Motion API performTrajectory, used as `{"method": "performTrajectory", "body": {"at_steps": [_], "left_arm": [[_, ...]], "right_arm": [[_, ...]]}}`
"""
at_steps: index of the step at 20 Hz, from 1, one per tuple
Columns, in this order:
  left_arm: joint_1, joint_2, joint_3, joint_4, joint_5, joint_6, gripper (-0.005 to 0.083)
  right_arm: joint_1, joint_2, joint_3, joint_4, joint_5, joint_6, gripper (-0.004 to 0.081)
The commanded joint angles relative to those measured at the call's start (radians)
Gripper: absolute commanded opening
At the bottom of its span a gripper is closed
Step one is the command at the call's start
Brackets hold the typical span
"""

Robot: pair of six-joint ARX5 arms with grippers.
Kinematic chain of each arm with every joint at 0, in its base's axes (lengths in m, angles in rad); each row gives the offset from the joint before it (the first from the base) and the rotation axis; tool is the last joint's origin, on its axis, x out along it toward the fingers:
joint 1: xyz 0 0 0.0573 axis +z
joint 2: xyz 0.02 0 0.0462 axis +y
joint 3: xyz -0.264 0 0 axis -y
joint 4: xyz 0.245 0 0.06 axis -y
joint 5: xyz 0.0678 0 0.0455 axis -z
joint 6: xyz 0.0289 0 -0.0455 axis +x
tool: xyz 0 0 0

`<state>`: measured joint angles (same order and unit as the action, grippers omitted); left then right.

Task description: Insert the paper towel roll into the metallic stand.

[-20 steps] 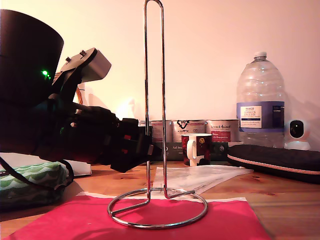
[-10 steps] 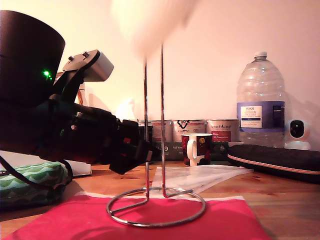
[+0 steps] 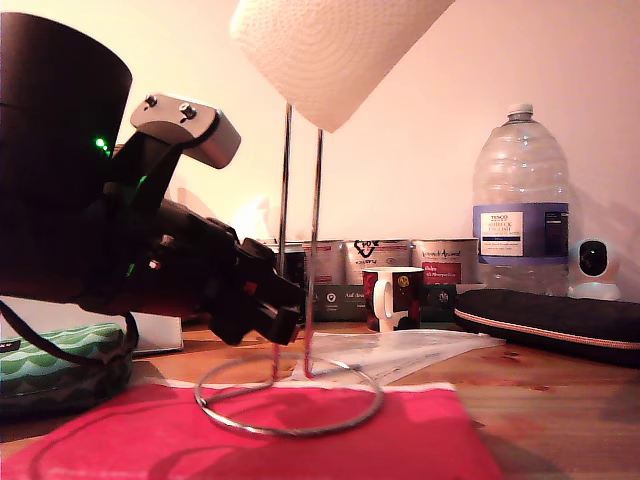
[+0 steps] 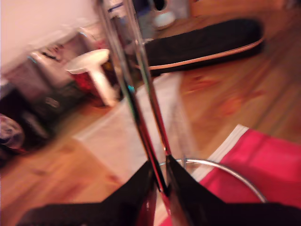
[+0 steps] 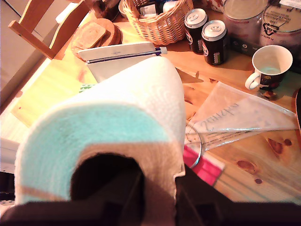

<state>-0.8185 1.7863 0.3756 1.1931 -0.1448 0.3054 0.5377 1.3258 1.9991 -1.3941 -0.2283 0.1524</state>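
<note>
Exterior view: embossed paper towel roll point(image 3: 330, 50), chrome-wire metallic stand point(image 3: 298, 230).

The metallic stand point(image 3: 295, 300) stands on a mat point(image 3: 250, 440), its ring base partly off the far edge, with the paper towel roll point(image 3: 325, 50) over its top; the mug point(image 3: 392, 297) and bottle point(image 3: 520, 205) sit behind (toward the exterior view's right).

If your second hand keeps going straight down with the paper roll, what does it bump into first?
Probably the top of the metallic stand. My second hand holds the paper towel roll tilted just above the stand's loop, so the wire should meet the roll first, though depth is unclear.
</note>
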Motion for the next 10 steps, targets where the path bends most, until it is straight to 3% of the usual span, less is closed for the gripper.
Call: {"method": "performTrajectory", "body": {"at_steps": [1,10], "left_arm": [[0.004,0.042,-0.04,-0.04,-0.028,0.1,-0.0021],[-0.009,-0.036,-0.04,0.019,-0.009,0.108,-0.0021]], "right_arm": [[0.002,-0.014,0.005,0.018,-0.006,0.001,-0.0012],[0.035,-0.031,0.005,0.018,-0.007,0.023,-0.0012]]}}
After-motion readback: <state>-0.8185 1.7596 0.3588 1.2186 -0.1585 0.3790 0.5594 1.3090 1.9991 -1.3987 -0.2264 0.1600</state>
